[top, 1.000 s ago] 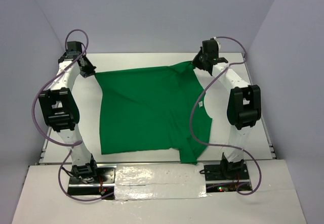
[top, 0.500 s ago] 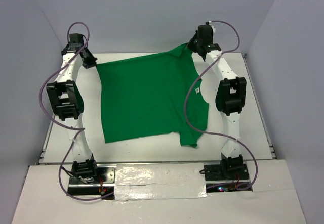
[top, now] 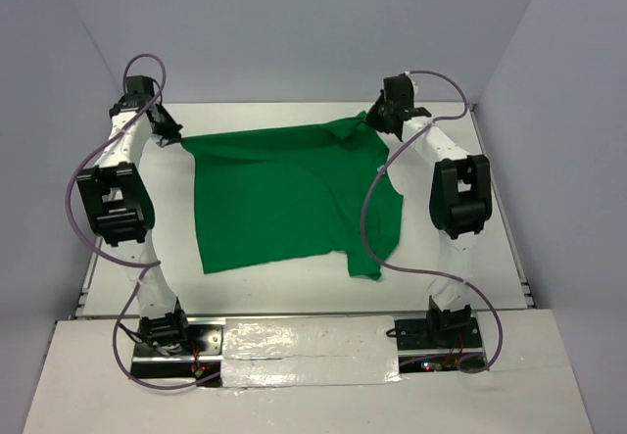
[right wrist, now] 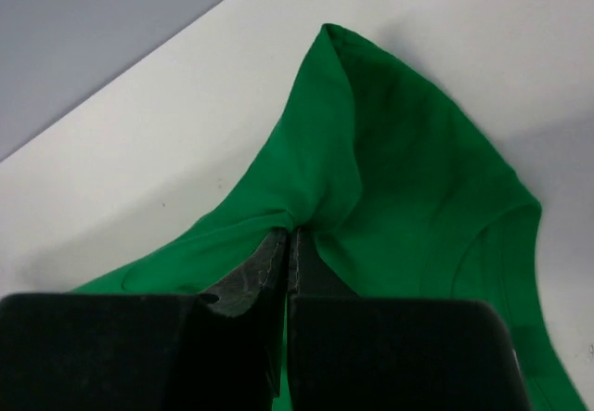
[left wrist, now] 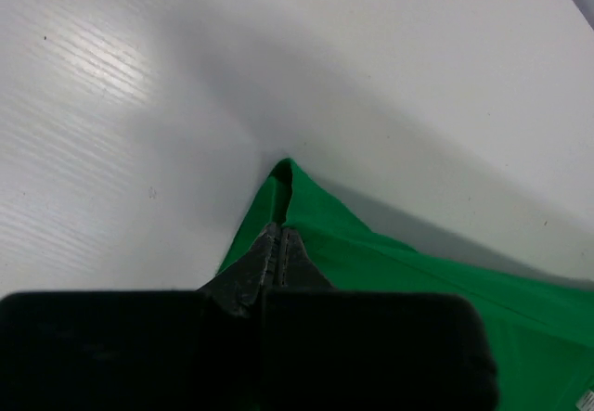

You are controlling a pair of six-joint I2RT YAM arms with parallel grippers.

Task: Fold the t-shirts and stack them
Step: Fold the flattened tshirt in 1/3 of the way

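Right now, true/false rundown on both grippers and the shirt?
1. The left gripper is shut on a corner of the green t-shirt. True.
2. The right gripper hangs open above the cloth. False: it is shut on a pinch of the fabric.
3. The t-shirt is folded into a neat stack. False: it lies spread open across the table.
4. Both grips sit along the shirt's far edge. True.
5. A second shirt lies beside it. False: this is the only cloth in view.
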